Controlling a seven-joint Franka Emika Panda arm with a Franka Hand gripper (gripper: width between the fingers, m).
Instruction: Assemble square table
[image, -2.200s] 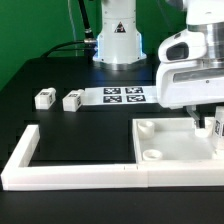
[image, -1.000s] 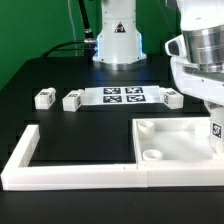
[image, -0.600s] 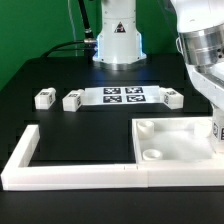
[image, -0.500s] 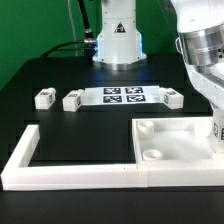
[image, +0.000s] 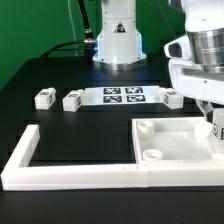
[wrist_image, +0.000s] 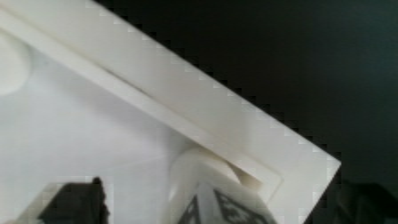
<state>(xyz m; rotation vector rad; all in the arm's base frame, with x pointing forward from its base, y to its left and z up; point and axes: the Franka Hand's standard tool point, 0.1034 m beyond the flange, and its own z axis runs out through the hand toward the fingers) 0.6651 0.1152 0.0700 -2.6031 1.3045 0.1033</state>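
The gripper (image: 213, 120) stands at the square table slab (image: 180, 138), over its near corner on the exterior view's right, where a tagged leg block (image: 218, 130) sits. Whether the jaws grip that block cannot be determined. Beyond the slab lie three loose leg blocks (image: 172, 97) and the marker board (image: 124, 96). The L-shaped border wall (image: 60, 172) adjoins its near edge.

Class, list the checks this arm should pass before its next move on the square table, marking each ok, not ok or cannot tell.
1. Slab lies rimmed face up, corner holes showing: ok.
2. Slab rests against the border wall: ok.
3. Three legs lie loose by the marker board, in plain sight: ok.
4. Gripper has a firm hold on a fourth leg: cannot tell.
5. Gripper lined up over a corner hole: cannot tell, cut off at the picture's edge.
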